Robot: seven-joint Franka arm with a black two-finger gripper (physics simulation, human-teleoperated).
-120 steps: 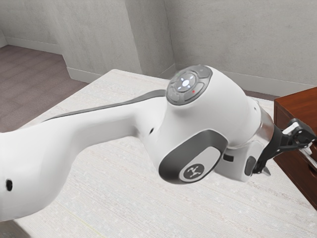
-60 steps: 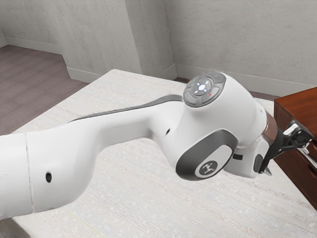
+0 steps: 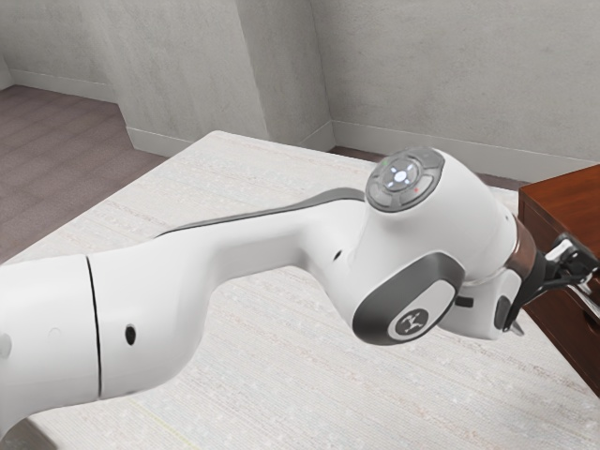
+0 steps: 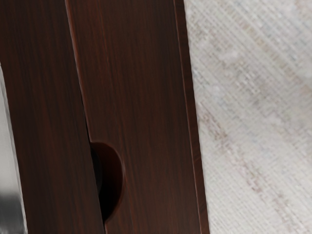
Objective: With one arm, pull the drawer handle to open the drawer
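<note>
Wood of a deep reddish brown, glossy and straight-grained, makes up the drawer cabinet [image 3: 561,202], a square-edged box standing on the bench [image 3: 234,178] at the exterior view's right edge. The bench top is a pale cream slab with a fine woven, streaky texture. The Franka arm [image 3: 281,272], smooth white plastic with rounded, swollen joints, crosses the frame from lower left to right. A round grey cap [image 3: 404,178] with small lit dots sits on its upper joint, and a dark grey collar [image 3: 412,305] wraps the joint below.

The black jaws are up against the front of the drawer [image 3: 567,323], at the thin silvery handle [image 3: 590,290], a slim metal bar in the right middle of the frame. I cannot tell whether they are apart or clamped on it, since the arm's bulk and the frame edge cut them off. Nor can I tell how far the drawer stands out from its case.

In the wrist view two long dark panels [image 4: 136,97] lie side by side, parted by a narrow seam. A half-round recess [image 4: 109,180] is cut into the panel edge at the seam, shadowed almost black inside. Beside the panels runs the bench's cream weave [image 4: 253,122].

Behind the bench in the exterior view are matt grey concrete walls [image 3: 450,66] and a dull purplish floor [image 3: 56,141].
</note>
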